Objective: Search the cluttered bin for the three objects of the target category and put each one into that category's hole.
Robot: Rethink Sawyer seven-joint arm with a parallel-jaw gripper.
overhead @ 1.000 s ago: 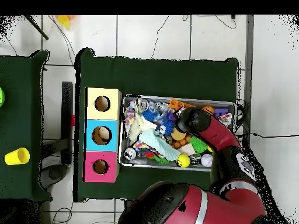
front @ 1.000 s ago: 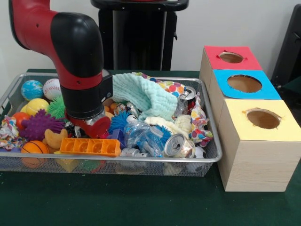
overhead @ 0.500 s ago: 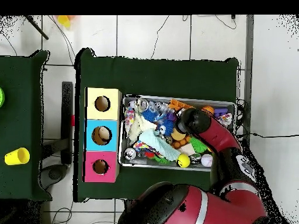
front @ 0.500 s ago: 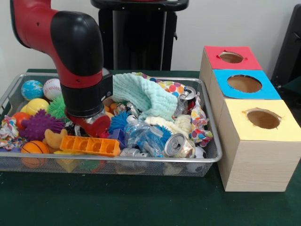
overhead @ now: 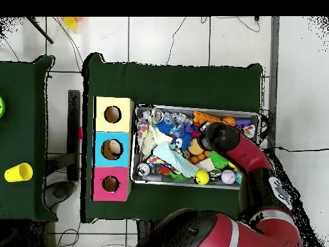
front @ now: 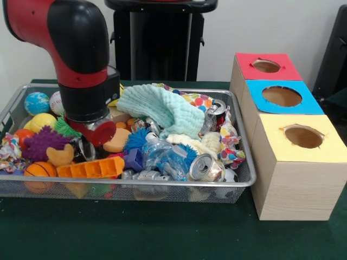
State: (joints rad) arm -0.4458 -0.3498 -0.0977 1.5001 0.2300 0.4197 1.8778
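The wire mesh bin (front: pixel 162 184) is full of clutter; it also shows in the overhead view (overhead: pixel 196 108). My gripper (front: pixel 89 143) is low in the bin's left part, its tips sunk among the toys. The arm's head covers it in the overhead view (overhead: pixel 215 135). A tan plush toy (front: pixel 59 156) lies just left of it and an orange soft piece (front: pixel 116 141) just right. A pale cream plush (front: pixel 210 143) lies at the right, below the mint cloth (front: pixel 160 111). No striped tiger shows. The red-topped box's hole (front: pixel 266 66) is at the far right, also seen in the overhead view (overhead: pixel 110 184).
An orange block tray (front: pixel 89 169) leans at the bin's front. A purple spiky ball (front: pixel 38 143), a small basketball (front: pixel 38 169), a globe ball (front: pixel 36 102) and cans (front: pixel 203 167) fill the bin. Blue-topped (front: pixel 282 96) and yellow-topped (front: pixel 303 137) boxes stand beside the red one.
The arm has shifted left and risen a little in the front view. The orange block tray has tilted and slid left, and the orange soft piece now shows beside the gripper.
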